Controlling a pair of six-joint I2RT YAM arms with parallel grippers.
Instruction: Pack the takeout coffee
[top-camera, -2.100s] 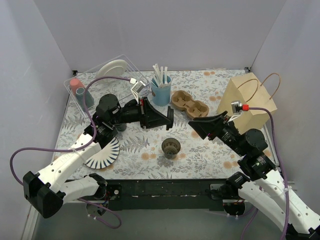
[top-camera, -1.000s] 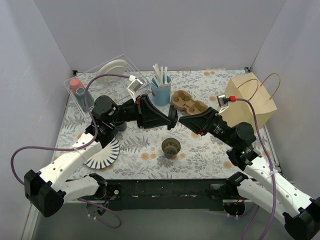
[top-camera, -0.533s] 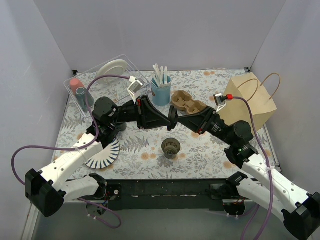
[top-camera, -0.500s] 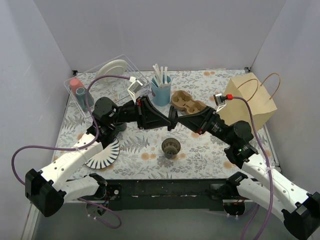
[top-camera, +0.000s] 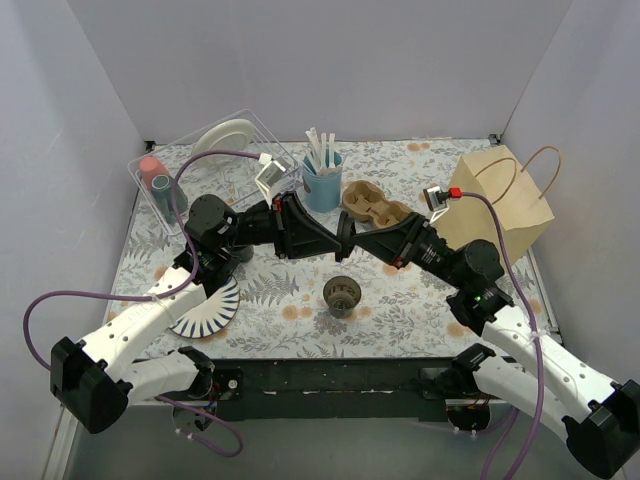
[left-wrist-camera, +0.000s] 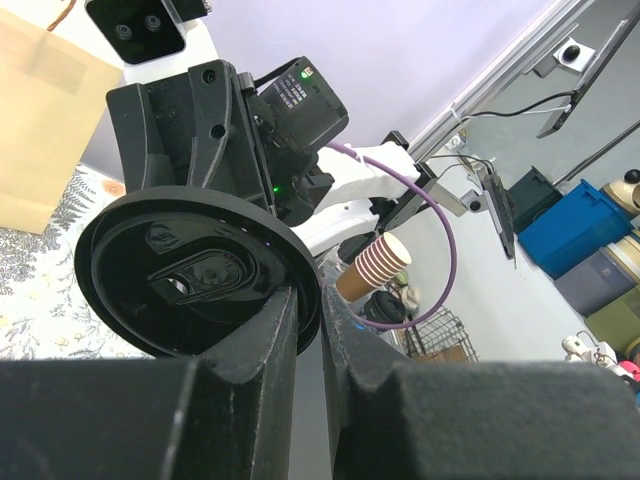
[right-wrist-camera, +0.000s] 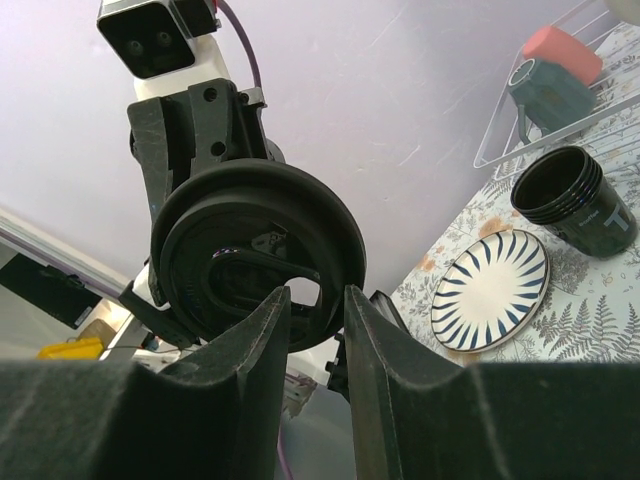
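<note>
No lidded takeout coffee shows in any view. A round black sip lid (top-camera: 346, 236) hangs in the air over the table's middle, and it fills the left wrist view (left-wrist-camera: 190, 270). My left gripper (top-camera: 338, 238) is shut on the lid's rim (left-wrist-camera: 322, 295). From the right, my right gripper (top-camera: 360, 240) meets it tip to tip. Its fingers straddle the lower edge of the lid (right-wrist-camera: 255, 250) with a gap still showing (right-wrist-camera: 317, 295). Below them a lidless black cup (top-camera: 342, 294) stands upright on the cloth.
The brown paper bag (top-camera: 497, 198) stands open at back right. A cardboard cup carrier (top-camera: 378, 207) and a light blue cup of white sticks (top-camera: 322, 182) sit behind the grippers. A striped plate (top-camera: 205, 305), stacked black cups (right-wrist-camera: 572, 198) and a wire dish rack lie left.
My right arm swung left to meet the left gripper, and its fingers narrowed around the lid's edge. The left gripper has held the lid still over the last half second.
</note>
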